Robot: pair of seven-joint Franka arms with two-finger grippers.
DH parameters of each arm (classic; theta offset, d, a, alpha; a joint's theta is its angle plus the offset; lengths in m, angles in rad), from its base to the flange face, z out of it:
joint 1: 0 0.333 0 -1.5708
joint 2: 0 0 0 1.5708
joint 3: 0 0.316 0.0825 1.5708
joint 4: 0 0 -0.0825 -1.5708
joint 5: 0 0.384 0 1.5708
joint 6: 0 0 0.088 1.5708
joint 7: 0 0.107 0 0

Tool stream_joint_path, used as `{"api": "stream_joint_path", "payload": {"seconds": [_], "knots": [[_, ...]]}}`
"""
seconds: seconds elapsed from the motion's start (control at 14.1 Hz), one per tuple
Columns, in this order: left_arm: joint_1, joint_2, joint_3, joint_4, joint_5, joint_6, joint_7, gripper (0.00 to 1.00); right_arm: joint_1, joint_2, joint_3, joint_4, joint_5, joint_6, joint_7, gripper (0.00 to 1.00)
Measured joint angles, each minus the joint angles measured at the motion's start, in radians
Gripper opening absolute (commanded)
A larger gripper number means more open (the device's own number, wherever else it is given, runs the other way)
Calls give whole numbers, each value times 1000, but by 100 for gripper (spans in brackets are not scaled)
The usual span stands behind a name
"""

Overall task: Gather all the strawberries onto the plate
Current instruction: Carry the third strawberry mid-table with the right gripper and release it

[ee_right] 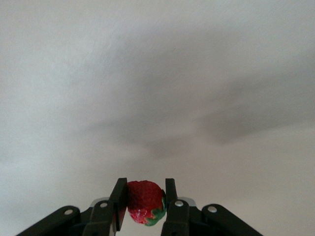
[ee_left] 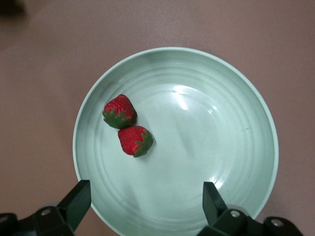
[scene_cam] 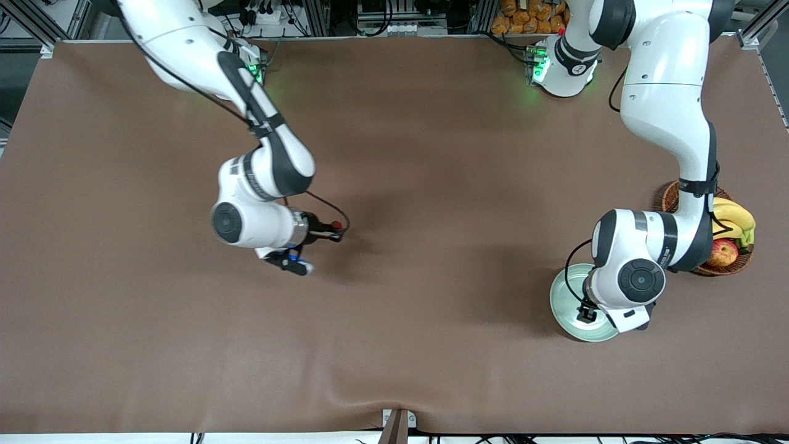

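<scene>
The pale mint-green plate [scene_cam: 564,290] lies toward the left arm's end of the table. It fills the left wrist view [ee_left: 236,98] and holds two strawberries, one [ee_left: 119,111] touching the other [ee_left: 136,141]. In the front view the left arm hides them. My left gripper [scene_cam: 585,314] hangs over the plate, open and empty [ee_left: 146,206]. My right gripper [scene_cam: 336,232] is up over the bare middle of the table, shut on the third strawberry [scene_cam: 336,224], which shows red between the fingers in the right wrist view [ee_right: 144,201].
A brown wicker basket [scene_cam: 736,264] with bananas [scene_cam: 733,216] and a red-yellow apple [scene_cam: 724,251] stands beside the plate, at the left arm's end of the table. Brown cloth [scene_cam: 431,154] covers the table.
</scene>
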Motion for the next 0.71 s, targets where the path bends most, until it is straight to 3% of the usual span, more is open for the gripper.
{"api": "stream_joint_path", "payload": {"seconds": [0.28,0.57,0.64,0.71], "knots": [[-6,0,-11,1,0,2,2,100,73,59,0,34,6,102,124,8],[-31,-23,-75,7,1,3,3,100,108,101,0,39,8,154,149,14],[-53,-35,-84,7,1,2,2,100,113,109,0,40,9,168,151,25],[-77,-46,-96,7,1,1,-3,100,117,116,0,40,9,184,153,45]]}}
